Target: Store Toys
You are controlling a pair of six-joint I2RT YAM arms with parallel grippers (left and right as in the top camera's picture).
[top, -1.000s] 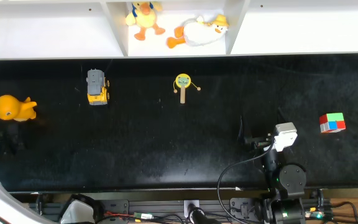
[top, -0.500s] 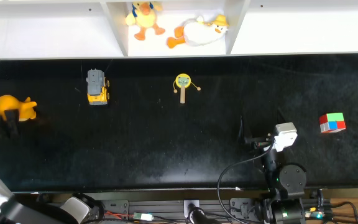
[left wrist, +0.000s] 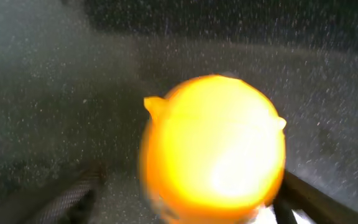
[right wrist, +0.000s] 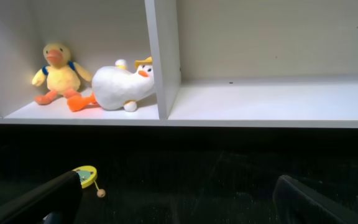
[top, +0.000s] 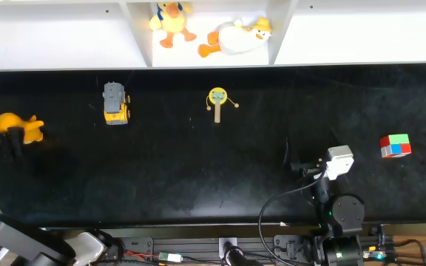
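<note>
Left gripper [left wrist: 188, 202] is bracketing the orange toy [left wrist: 213, 146], far left on the black table [top: 198, 170].
Its fingers are standing wide, unclosed; the toy is looking light, rounded, probably slick: clamp across its broad body. Right gripper [right wrist: 176, 186] is idling wide open.

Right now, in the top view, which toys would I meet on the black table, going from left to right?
orange toy → toy truck → small rattle drum → coloured cube
</note>
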